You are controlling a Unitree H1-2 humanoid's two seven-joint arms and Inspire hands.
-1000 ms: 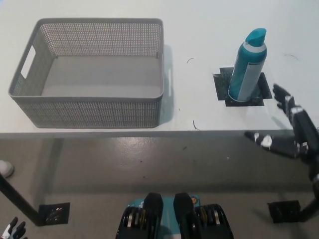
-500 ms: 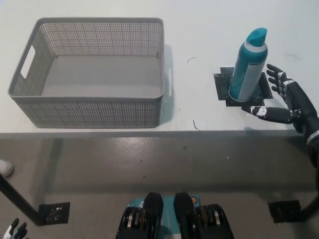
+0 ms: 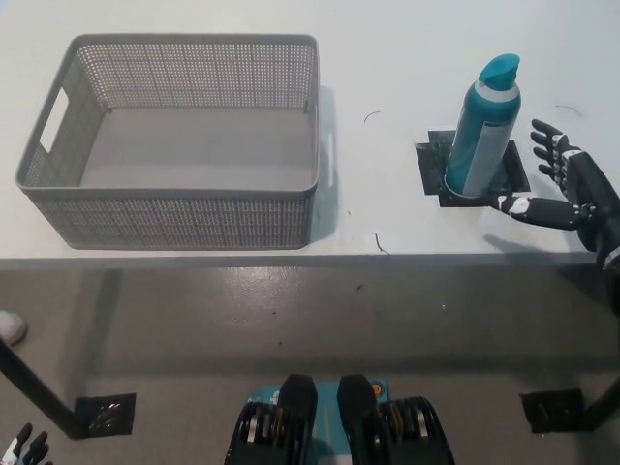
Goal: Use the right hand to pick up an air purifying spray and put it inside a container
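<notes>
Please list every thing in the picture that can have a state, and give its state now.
Teal air purifying spray bottle: upright on a black square mat, cap on.
Grey perforated plastic basket: empty, on the white table.
Black right hand: open, beside the bottle.
Black left hand: low, bottom left corner.

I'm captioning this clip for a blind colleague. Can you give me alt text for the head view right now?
The black right robot hand, open, reaches beside an upright teal spray bottle on a white table, not touching it. An empty grey mesh basket sits to the left; the black left robot hand rests low at the bottom-left corner.
</notes>
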